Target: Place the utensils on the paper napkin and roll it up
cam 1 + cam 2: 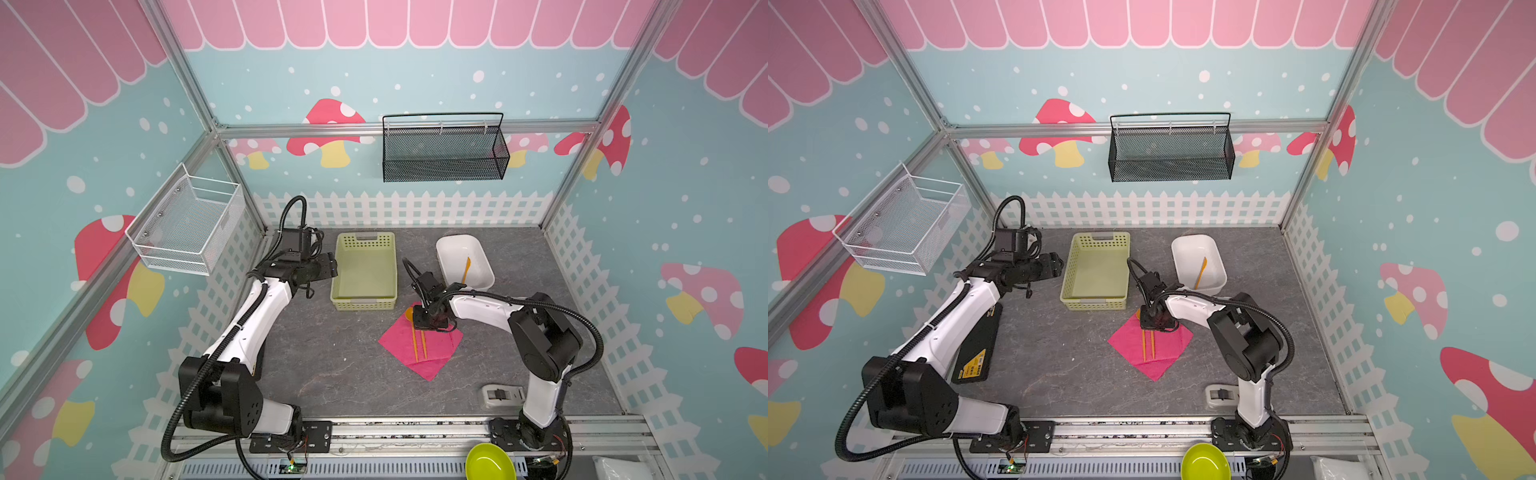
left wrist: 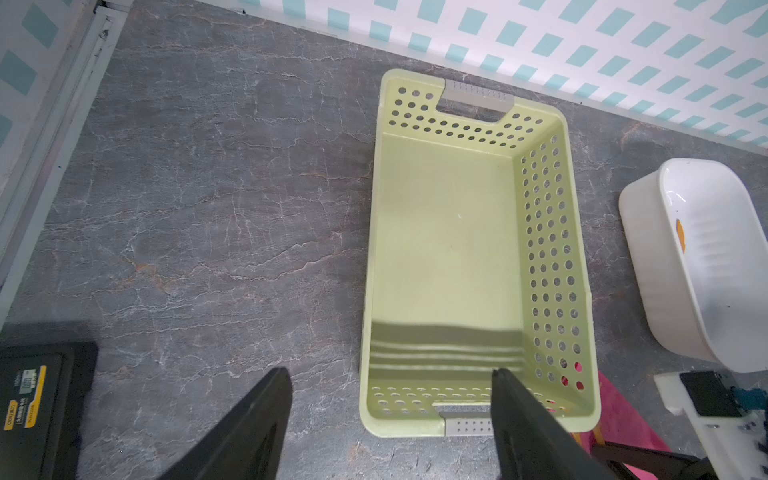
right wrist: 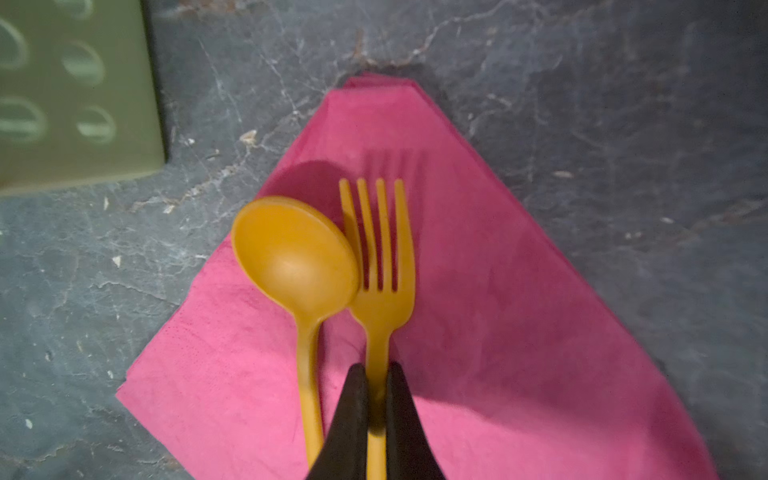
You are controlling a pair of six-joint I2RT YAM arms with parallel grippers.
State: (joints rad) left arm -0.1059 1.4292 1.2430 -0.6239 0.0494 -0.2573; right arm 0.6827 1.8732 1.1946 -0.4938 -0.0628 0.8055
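Pink napkin point(image 1: 432, 353) lies flat right of centre, near the basket point(image 1: 363, 270), not yet rolled. Beyond it the white tub point(image 1: 455, 255) holds 1 utensil, the knife point(image 1: 466, 269). The left gripper point(image 2: 390, 372) hangs released at the basket's left. On the napkin: the spoon point(image 3: 295, 253) lies free, and the right gripper point(image 3: 377, 399) is clenched on the fork point(image 3: 380, 257) handle. I judge 2 of 3 nearly placed; knife and rolling are left.
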